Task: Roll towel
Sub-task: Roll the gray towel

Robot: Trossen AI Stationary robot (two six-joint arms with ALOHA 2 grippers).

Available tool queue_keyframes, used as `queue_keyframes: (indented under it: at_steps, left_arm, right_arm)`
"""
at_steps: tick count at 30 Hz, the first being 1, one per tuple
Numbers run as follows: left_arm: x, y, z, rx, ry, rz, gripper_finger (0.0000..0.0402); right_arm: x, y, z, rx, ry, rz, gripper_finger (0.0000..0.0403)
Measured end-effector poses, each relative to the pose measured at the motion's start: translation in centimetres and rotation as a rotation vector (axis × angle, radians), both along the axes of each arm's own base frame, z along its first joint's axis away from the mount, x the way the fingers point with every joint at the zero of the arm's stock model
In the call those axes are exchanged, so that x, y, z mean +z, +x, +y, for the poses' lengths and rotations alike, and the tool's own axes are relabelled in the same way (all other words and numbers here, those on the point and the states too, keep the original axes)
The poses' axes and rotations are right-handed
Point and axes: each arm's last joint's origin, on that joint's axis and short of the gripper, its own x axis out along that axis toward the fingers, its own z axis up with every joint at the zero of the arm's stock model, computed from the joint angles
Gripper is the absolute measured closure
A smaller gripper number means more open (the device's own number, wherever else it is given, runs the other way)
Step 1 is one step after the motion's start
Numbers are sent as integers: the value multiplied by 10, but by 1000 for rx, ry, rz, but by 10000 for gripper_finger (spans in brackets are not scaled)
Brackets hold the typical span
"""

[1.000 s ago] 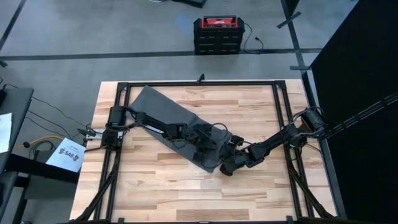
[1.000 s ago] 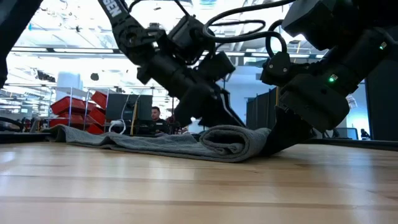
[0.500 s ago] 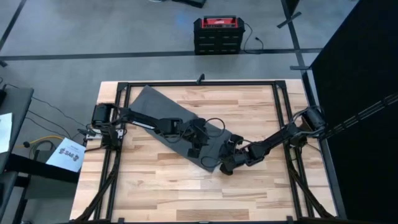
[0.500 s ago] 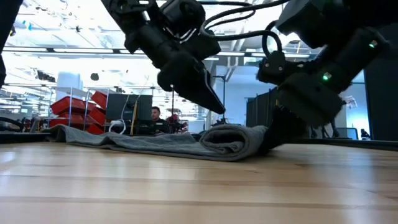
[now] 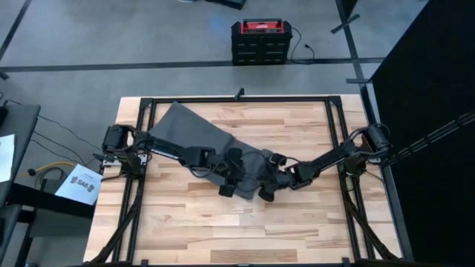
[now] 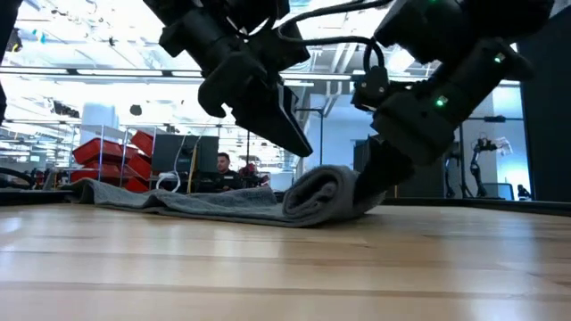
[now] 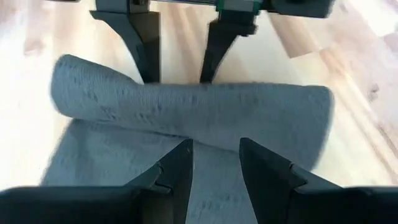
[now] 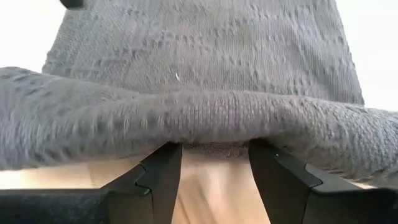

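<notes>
Towel (image 5: 194, 132) lies diagonally across the tabletop (image 5: 297, 222), its near end turned over into a low, loose roll with the flat tail running back toward the far left corner. Left claw (image 7: 214, 163) hovers just above the roll, fingers parted and empty; right claw (image 8: 214, 163) sits low at the roll's outer side, fingers spread under its edge, clamping nothing. Soft, limp, light knit, likely to slump and unroll, so best taken along the rolled edge near both ends.

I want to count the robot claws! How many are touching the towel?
1 surely: the right claw pushes under the towel's rolled end. The left claw hangs open just above it.
</notes>
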Motion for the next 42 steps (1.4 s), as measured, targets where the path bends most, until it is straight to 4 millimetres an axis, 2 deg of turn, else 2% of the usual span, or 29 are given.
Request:
queue_keyframes:
  at_steps: [10,17,24,29,35,42]
  left_arm:
    - [12,-8,-10,72,85,-5,283]
    - [34,-23,-20,123,112,-28,283]
    - [53,-28,-24,150,87,-113,283]
    - [49,-21,-26,133,53,-179,283]
    - [37,-22,-27,91,-13,-262,283]
    - [26,-23,-28,95,-59,-246,283]
  right_arm:
    - [8,10,-11,53,-63,8,227]
    - [10,15,-23,103,-68,-2,227]
    - [11,19,-34,147,-80,0,227]
    - [10,21,-41,164,-69,-27,227]
    - [12,26,-47,190,-90,-86,227]
    - [-19,35,-49,233,-73,-56,227]
